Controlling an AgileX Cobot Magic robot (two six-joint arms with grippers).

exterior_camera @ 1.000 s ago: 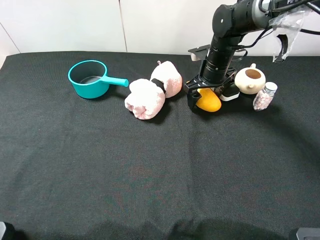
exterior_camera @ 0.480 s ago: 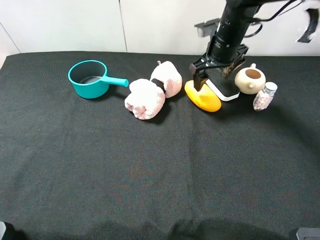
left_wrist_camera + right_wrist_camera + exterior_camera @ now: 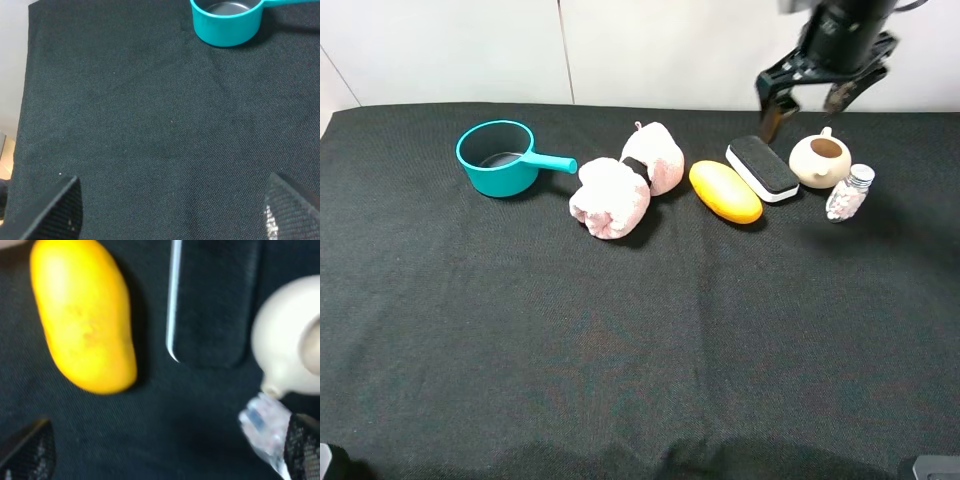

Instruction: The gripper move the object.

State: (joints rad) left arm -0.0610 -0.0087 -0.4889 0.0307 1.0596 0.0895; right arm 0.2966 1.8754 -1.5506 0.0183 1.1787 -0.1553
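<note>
The yellow-orange mango (image 3: pixel 725 191) lies on the black cloth between a pink plush roll and the black eraser block (image 3: pixel 762 168). It also shows in the right wrist view (image 3: pixel 82 315), free of the fingers. My right gripper (image 3: pixel 807 98) hangs open and empty, raised above the far edge, over the eraser and the teapot (image 3: pixel 820 160). In the right wrist view the right gripper (image 3: pixel 167 450) has its fingertips (image 3: pixel 30 450) spread wide. My left gripper (image 3: pixel 175 210) is open and empty over bare cloth, and is out of the exterior high view.
Two pink plush rolls (image 3: pixel 610 197) (image 3: pixel 655 157) lie left of the mango. A teal saucepan (image 3: pixel 500 157) stands at the far left and shows in the left wrist view (image 3: pixel 227 20). A small bottle (image 3: pixel 850 192) stands right of the teapot. A white wall runs behind.
My right gripper has let go of the mango, risen and moved back and to the right. The mango now lies uncovered on the cloth.
</note>
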